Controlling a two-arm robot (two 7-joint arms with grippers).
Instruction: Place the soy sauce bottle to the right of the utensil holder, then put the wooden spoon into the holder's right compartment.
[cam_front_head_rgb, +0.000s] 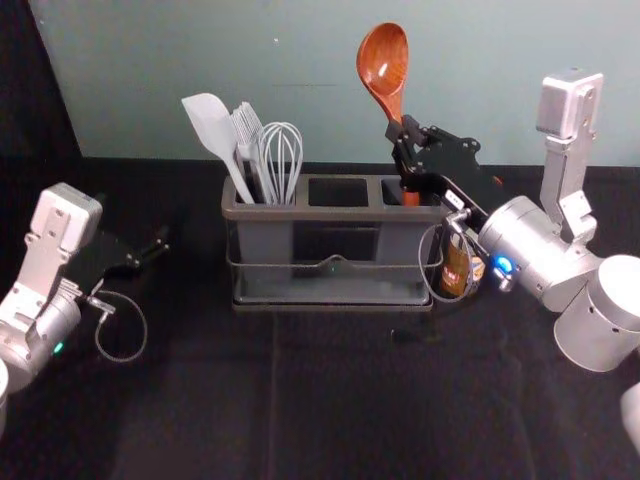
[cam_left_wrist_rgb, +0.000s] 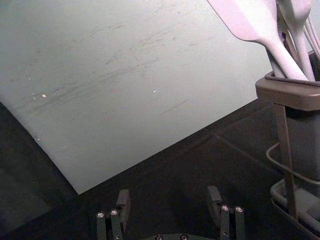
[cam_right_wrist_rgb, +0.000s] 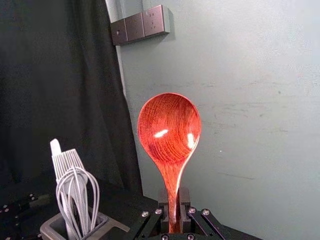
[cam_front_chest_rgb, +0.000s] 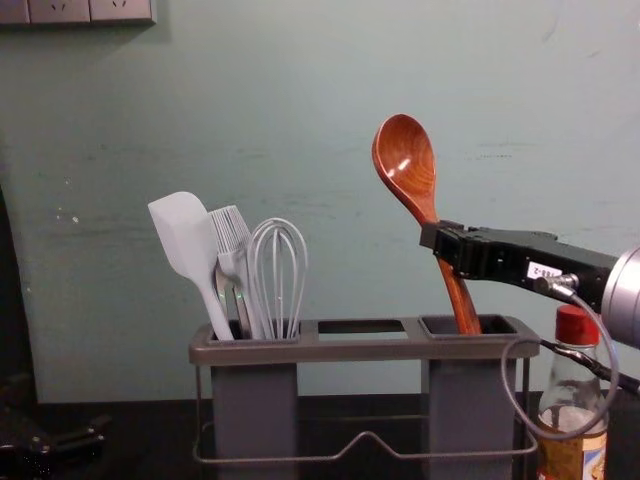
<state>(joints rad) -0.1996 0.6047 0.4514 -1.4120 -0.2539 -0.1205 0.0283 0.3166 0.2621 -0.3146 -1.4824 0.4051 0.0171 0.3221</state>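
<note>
Judged at spoon insertion: pinching the tilted wooden spoon (cam_front_chest_rgb: 405, 160) in the right gripper (cam_front_chest_rgb: 436, 236), handle-first within the right compartment (cam_front_chest_rgb: 465, 400) of the utensil holder (cam_front_chest_rgb: 360, 350), beside the already placed soy sauce bottle (cam_front_chest_rgb: 577, 325), opposite the idle, spread left gripper (cam_left_wrist_rgb: 168, 192); requiring lowering, then release.

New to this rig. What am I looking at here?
It's a two-armed robot. One picture looks down from its head, one forward from its chest, one from each wrist. On the black table covering stands a utensil holder; its left compartment has a spatula, brush and whisk. A soy sauce bottle stands to the holder's right. The right gripper grips the wooden spoon, its handle end in the right compartment. The left gripper is open and empty, left of the holder.
</note>
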